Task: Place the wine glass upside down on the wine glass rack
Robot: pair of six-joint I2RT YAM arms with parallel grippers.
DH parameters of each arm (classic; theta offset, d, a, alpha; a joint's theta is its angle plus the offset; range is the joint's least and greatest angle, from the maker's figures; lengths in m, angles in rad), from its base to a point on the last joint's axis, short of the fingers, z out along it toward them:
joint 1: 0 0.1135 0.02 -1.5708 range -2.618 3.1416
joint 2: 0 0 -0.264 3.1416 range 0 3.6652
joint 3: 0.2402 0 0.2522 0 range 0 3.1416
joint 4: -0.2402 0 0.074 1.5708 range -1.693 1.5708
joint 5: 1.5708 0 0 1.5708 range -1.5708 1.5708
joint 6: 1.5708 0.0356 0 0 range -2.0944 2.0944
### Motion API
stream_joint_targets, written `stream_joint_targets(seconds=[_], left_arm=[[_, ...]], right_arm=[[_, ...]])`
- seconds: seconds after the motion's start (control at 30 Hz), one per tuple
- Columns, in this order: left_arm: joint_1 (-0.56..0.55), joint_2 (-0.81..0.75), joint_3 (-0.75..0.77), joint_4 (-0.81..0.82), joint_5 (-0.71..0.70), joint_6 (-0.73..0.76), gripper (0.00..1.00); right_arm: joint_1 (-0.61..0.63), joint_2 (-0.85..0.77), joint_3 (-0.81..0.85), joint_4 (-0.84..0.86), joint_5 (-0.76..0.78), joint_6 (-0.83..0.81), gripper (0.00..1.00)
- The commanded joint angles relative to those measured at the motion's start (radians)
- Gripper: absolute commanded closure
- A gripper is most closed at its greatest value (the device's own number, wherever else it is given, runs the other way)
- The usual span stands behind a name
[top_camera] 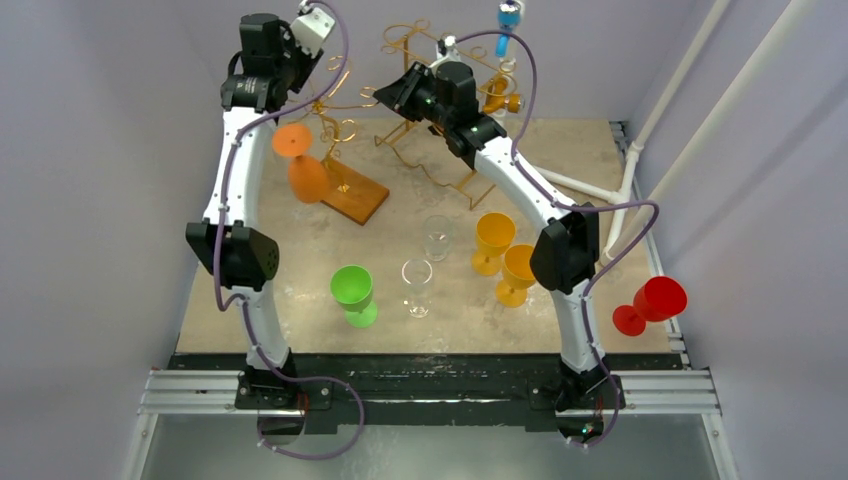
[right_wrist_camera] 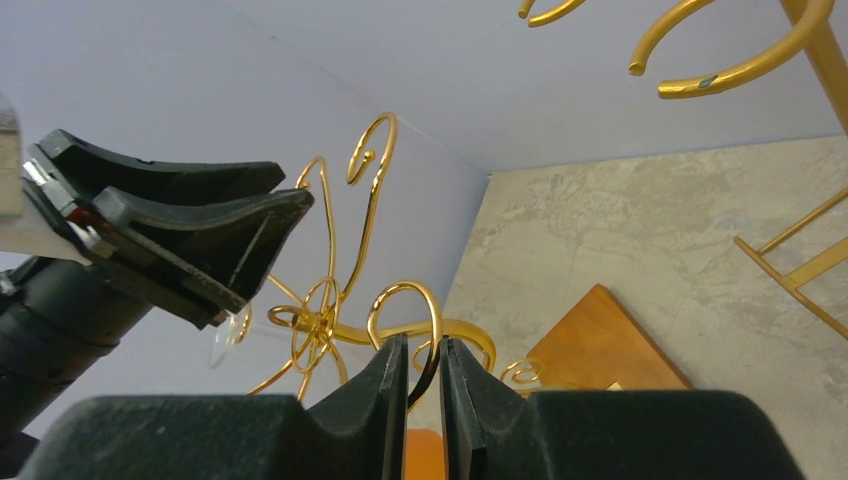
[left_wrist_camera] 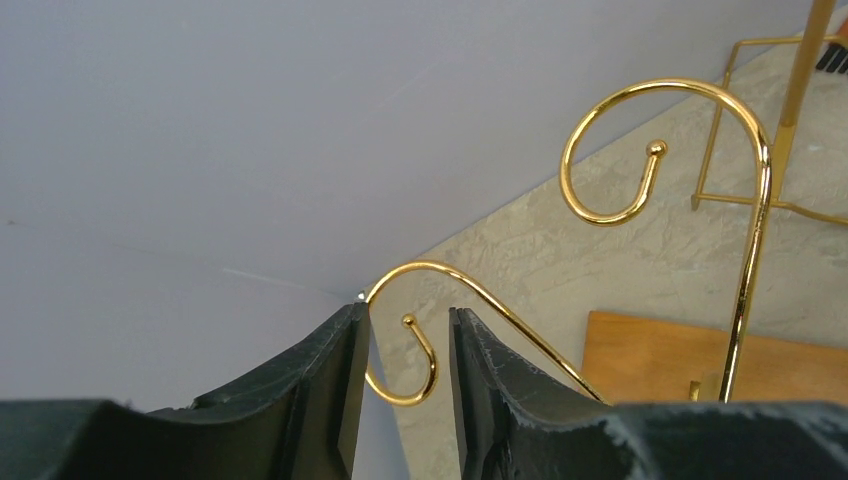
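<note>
this was a robot lab test cell: two robot arms (top_camera: 235, 170) stood bolted to an aluminium rail (top_camera: 430, 392) at a marble-patterned tabletop (top_camera: 600, 170), boxed in by plain lavender walls (top_camera: 100, 150), with white pipes (top_camera: 700, 90) in one corner.

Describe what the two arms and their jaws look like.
The left arm and right arm have white tubular links joined by black motor housings. A purple cable runs along each. The jaws are matte black with rough-textured edges.

The top camera overlooks the whole marbled beige bench (top_camera: 310, 310) from behind; both wrist cameras closely face the wooden-based gold wire wine glass rack (left_wrist_camera: 660, 360).
</note>
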Motion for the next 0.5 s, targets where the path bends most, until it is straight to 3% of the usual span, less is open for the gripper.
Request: stream_joint_targets(seconds=[0.0,0.47], left_arm=[[-0.016,0.016,0.05,-0.014,-0.038,0.059,0.62],[-0.019,0.125,0.13,0.054,-0.099,0.062,0.62]], right_arm=[[-0.004,-0.025,-0.006,0.066,-0.026,0.018,0.8],[0.008,-0.052,-0.057,0.065,-0.018,0.043,0.79]])
